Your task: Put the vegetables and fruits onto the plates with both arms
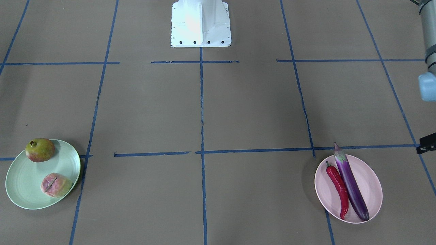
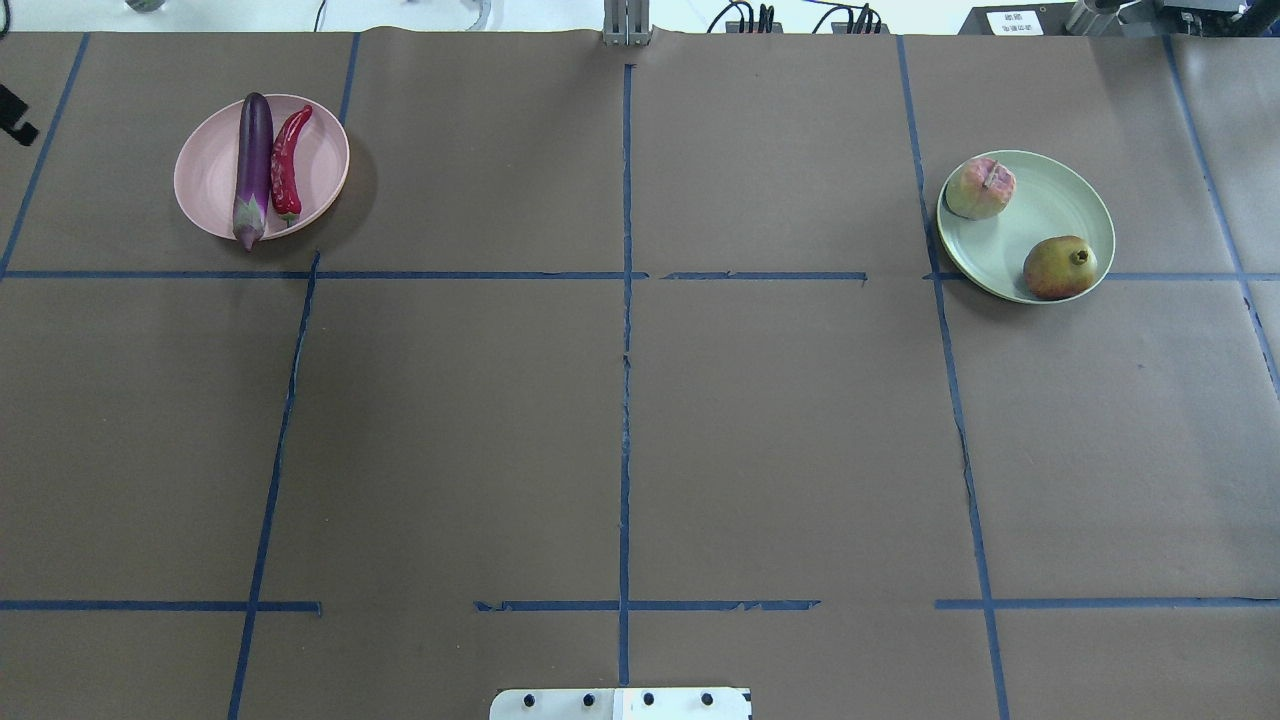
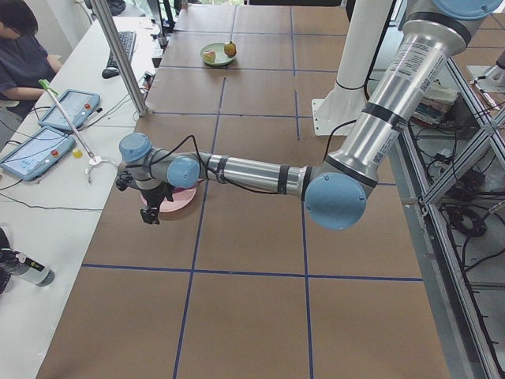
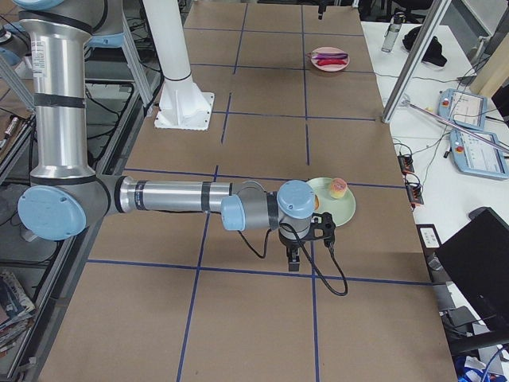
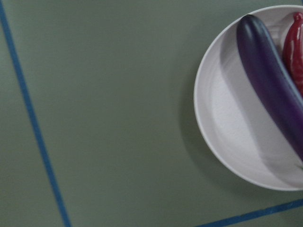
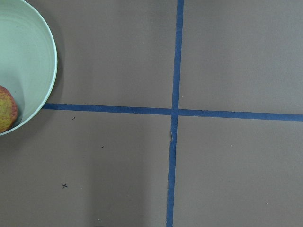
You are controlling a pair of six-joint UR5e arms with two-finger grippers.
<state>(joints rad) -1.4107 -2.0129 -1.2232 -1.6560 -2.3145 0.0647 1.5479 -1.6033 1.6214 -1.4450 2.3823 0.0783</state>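
The purple eggplant (image 1: 351,185) and the red chili pepper (image 1: 339,189) lie side by side on the pink plate (image 1: 369,180). The pomegranate (image 1: 40,149) and the peach (image 1: 55,185) sit on the mint green plate (image 1: 24,180). My left gripper (image 3: 150,213) hangs beside the pink plate (image 3: 183,200), apart from it; only a black bit of it shows at the front view's edge (image 1: 427,144). My right gripper (image 4: 293,259) hangs beside the green plate (image 4: 342,208). I cannot tell whether either is open or shut. Neither wrist view shows fingers.
Brown table paper with a blue tape grid (image 2: 625,350). The white robot base (image 1: 201,22) stands at the table's robot side. Operator desks with tablets (image 3: 35,154) and a person (image 3: 20,55) lie beyond the far edge.
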